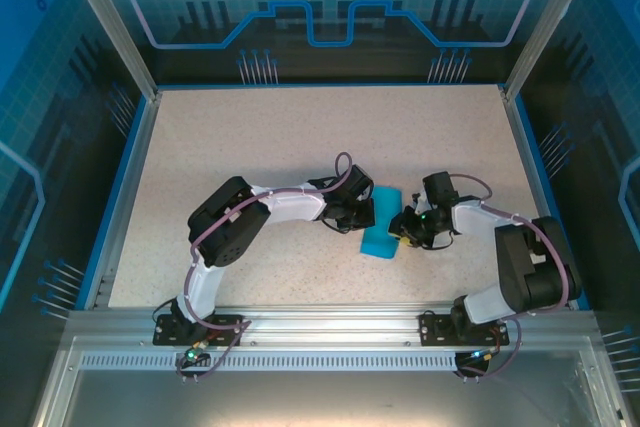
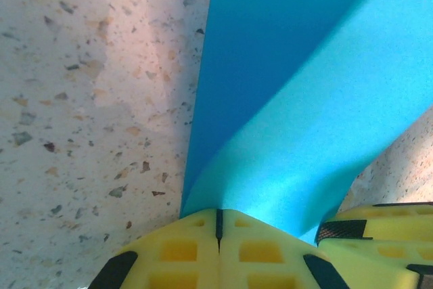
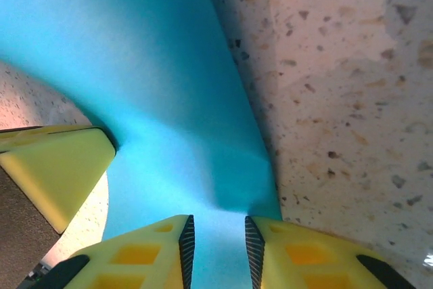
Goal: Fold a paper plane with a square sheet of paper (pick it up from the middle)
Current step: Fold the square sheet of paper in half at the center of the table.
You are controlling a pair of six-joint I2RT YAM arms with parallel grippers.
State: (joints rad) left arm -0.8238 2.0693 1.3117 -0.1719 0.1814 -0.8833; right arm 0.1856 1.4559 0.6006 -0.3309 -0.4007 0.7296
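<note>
top external view: the square sheet of paper (image 1: 380, 239) lies buckled on the speckled worktop (image 1: 280, 137) at frame centre, between the two hands. the left hand (image 2: 218, 216) is pinched closed on its edge. the right hand (image 3: 215, 225) has its fingers parted, with blue paper showing in the gap.

Speckled beige table (image 1: 250, 137), blue-rimmed, one blue paper sheet (image 1: 380, 239) near its centre, partly lifted
</note>
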